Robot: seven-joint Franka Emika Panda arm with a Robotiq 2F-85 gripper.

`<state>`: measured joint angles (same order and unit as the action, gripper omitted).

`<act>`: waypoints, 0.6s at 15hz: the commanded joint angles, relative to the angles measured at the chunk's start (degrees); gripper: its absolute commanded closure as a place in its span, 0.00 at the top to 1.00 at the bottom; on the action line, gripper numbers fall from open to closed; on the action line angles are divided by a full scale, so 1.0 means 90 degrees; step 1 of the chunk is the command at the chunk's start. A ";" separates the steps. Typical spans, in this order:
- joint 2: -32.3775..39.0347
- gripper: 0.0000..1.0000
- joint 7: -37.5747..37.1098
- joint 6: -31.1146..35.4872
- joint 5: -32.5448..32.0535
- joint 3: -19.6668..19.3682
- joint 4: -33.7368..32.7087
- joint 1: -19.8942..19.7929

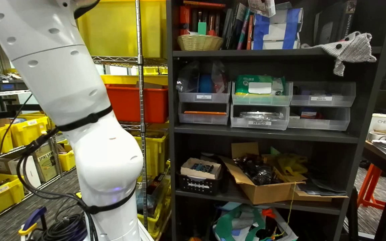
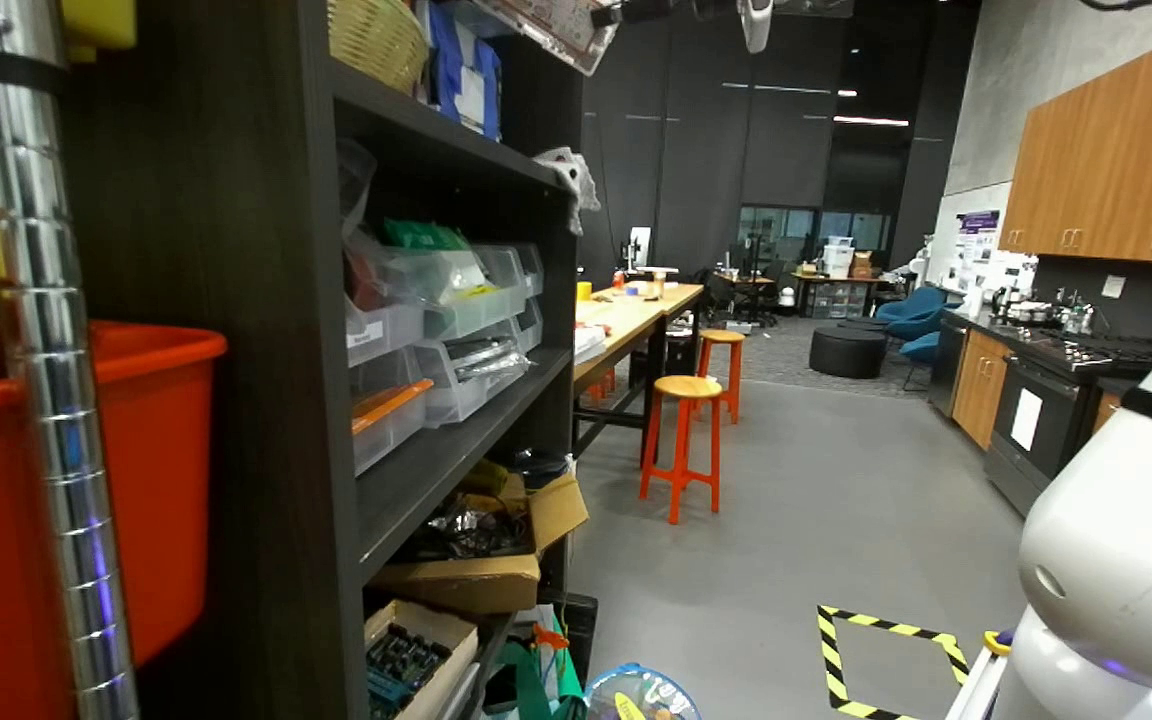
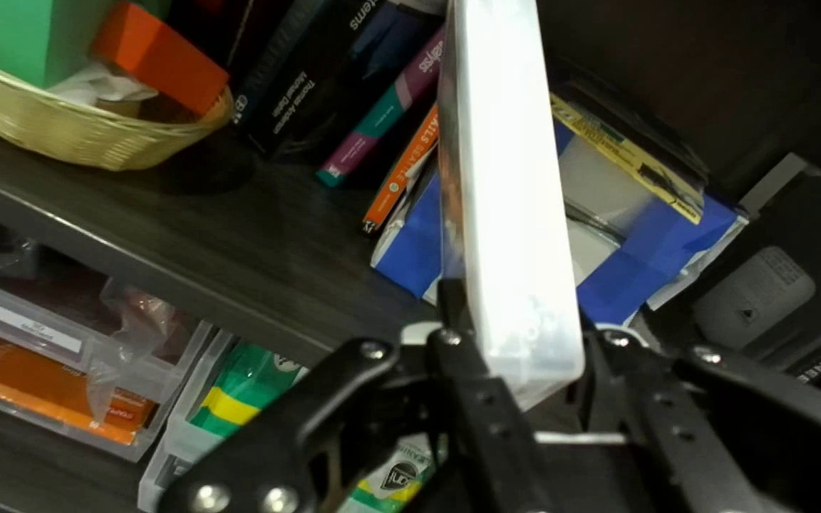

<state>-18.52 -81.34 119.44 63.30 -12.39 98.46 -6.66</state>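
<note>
Filling much of an exterior view, a dark, open-fronted bookcase (image 1: 266, 134) stood upright. There, past its left edge, rose a white Franka arm (image 1: 109, 157), visible in both exterior views. An upper shelf (image 3: 254, 235) spanned the bookcase from side to side. Near that shelf, the black Robotiq gripper (image 3: 521, 328) had its two fingers parted only by the thickness of a narrow translucent plastic case (image 3: 517, 178), which was clamped between them at its near end. In an exterior view the case hung tilted; whether it touched the shelf could not be told. In the wrist view it covered part of a blue-taped white box (image 3: 660, 249), which sat about midway between the shelf's left and right edges. Near the front left corner, a woven basket (image 3: 97, 141) held a green block (image 3: 40, 35) and an orange block (image 3: 161, 57). Toward the front right corner, a gray crocheted animal (image 1: 345, 48) drooped over the front edge. Slimmest of all, an orange-spined book (image 3: 403, 171) leaned just beside the box.
</note>
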 commanded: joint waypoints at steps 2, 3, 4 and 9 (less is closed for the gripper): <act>-0.0034 0.07 -0.0409 -0.0661 0.0040 -0.0070 0.0061 -0.0259; -0.0001 0.07 -0.0469 -0.0836 -0.0016 -0.0093 0.0031 -0.0308; 0.0029 0.07 -0.0529 -0.1029 -0.0050 -0.0118 0.0004 -0.0349; 0.0151 0.07 -0.1021 -0.1948 -0.0256 -0.0208 -0.0085 -0.0552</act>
<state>-18.01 -86.75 105.95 62.27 -13.92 99.58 -10.36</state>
